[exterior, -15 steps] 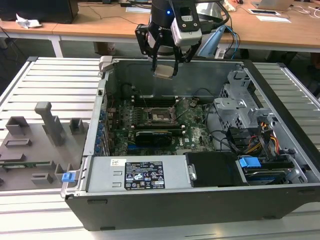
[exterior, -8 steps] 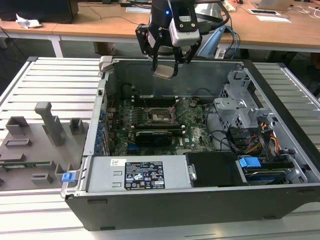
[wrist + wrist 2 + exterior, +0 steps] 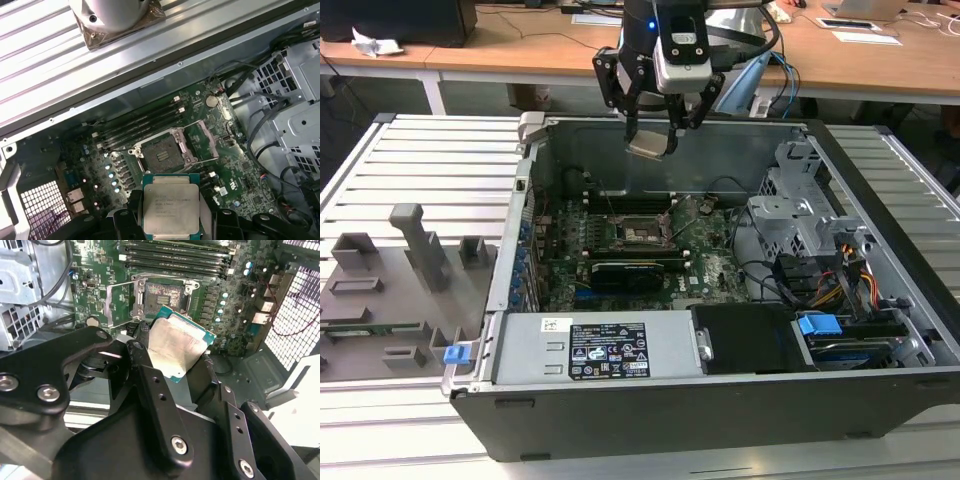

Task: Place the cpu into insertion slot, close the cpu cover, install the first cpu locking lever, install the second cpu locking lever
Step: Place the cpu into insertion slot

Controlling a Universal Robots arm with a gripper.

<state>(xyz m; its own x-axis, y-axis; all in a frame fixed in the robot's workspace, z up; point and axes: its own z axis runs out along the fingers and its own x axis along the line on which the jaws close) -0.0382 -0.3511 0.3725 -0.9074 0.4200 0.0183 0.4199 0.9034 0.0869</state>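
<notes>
Carrying the cpu (image 3: 649, 146) is the work in hand: the tool (image 3: 655, 132) is clenched on it by two opposite edges and hangs high over the inside of the open computer case (image 3: 520, 260), which lies on the slatted metal bench (image 3: 430, 170). The chip is well above the motherboard and touches nothing but the tool.

In the first wrist view the cpu (image 3: 171, 207) shows its silver-grey top, with the insertion slot (image 3: 162, 152) bare beyond it. The cpu cover (image 3: 202, 142) stands swung open at the socket's side, so the way in looks clear. The memory sticks (image 3: 140, 125) lie just beyond the slot, on its far side.

To seat the chip well, I judge that it should be kept level and squared to the socket rim, with its corner marking matched to the socket's before it comes down. In the second wrist view the cpu (image 3: 175, 347) sits at an angle to the insertion slot (image 3: 165, 295), so some turning seems called for. It should go straight down with no sliding across the contacts and no pressing, and the grip should loosen only once it lies flat inside the rim.

As for writing, the chip's top carries several lines of fine print. A dark label with white marks (image 3: 608, 352) sits on the near box inside the case, with a small white sticker (image 3: 556, 324) at its left in the exterior view.
</notes>
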